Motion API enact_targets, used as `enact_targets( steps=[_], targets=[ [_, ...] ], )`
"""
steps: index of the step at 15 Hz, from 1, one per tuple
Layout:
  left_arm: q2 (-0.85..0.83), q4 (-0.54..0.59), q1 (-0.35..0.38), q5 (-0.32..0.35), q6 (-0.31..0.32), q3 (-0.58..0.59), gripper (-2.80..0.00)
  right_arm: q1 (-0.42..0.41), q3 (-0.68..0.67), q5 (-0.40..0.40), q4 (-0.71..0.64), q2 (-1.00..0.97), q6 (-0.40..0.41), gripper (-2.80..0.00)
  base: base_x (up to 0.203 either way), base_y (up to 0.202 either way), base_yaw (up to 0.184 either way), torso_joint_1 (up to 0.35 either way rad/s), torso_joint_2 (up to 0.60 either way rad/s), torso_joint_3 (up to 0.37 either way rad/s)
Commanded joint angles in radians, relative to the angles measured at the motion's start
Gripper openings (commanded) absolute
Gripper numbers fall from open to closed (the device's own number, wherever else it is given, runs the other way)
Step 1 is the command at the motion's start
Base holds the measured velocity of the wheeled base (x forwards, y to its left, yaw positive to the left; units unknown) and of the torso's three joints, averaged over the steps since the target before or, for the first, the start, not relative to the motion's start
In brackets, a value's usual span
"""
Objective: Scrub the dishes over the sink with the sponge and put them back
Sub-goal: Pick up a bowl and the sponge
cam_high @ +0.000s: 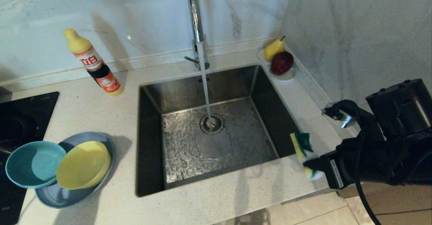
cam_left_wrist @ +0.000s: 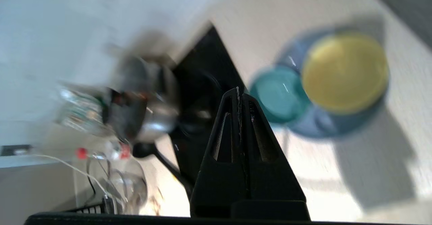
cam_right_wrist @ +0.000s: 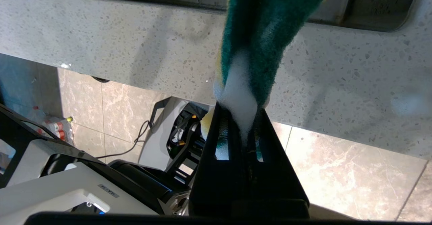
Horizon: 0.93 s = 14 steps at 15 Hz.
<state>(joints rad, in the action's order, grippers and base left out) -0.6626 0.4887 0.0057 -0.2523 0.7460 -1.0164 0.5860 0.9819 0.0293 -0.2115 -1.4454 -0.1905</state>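
Note:
The dishes sit stacked on the counter left of the sink: a teal bowl and a yellow bowl rest on a grey-blue plate. My right gripper hovers over the sink's front right corner, shut on the sponge. In the right wrist view the sponge is foamy between that gripper's closed fingers. My left gripper shows only in the left wrist view. It is shut and empty.
Water runs from the chrome tap onto the drain. A dish-soap bottle stands behind the dishes. A black hob lies at the far left. A white saucer with a pear and an apple sits in the back right corner.

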Motion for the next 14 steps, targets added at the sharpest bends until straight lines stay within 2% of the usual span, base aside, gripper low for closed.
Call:
enact_targets(
  steps=[1,7,8,9,11,13,14],
  targets=[
    [-0.041,0.053,-0.001,-0.005,0.004,0.008,-2.8,0.002,0.0,0.001,0.003,-0.016,0.008,-2.8,0.0,0.0,0.0,0.0,0.0,0.0],
    [-0.173,0.076,0.0,-0.074,0.028,0.015,-2.8,0.002,0.014,0.004,0.011,-0.046,0.019,-2.8,0.0,0.0,0.0,0.0,0.0,0.0],
    [-0.191,0.074,0.0,-0.083,0.024,0.025,0.0,0.002,0.017,0.008,0.011,-0.047,0.019,-2.8,0.0,0.0,0.0,0.0,0.0,0.0],
    [-0.224,0.067,0.001,-0.108,0.014,0.047,0.0,0.002,0.017,0.008,0.011,-0.052,0.019,-2.8,0.0,0.0,0.0,0.0,0.0,0.0],
    [-0.278,0.049,0.003,-0.158,-0.051,0.077,0.0,0.0,0.018,0.008,0.012,-0.059,0.02,-2.8,0.0,0.0,0.0,0.0,0.0,0.0],
    [-0.321,0.041,0.028,-0.165,-0.132,0.082,0.0,0.0,0.016,0.01,0.036,-0.077,0.02,-2.8,0.0,0.0,0.0,0.0,0.0,0.0],
    [-0.333,0.041,0.052,-0.163,-0.148,0.085,0.0,0.0,0.015,0.011,0.04,-0.084,0.019,-2.8,0.0,0.0,0.0,0.0,0.0,0.0]
  ],
)
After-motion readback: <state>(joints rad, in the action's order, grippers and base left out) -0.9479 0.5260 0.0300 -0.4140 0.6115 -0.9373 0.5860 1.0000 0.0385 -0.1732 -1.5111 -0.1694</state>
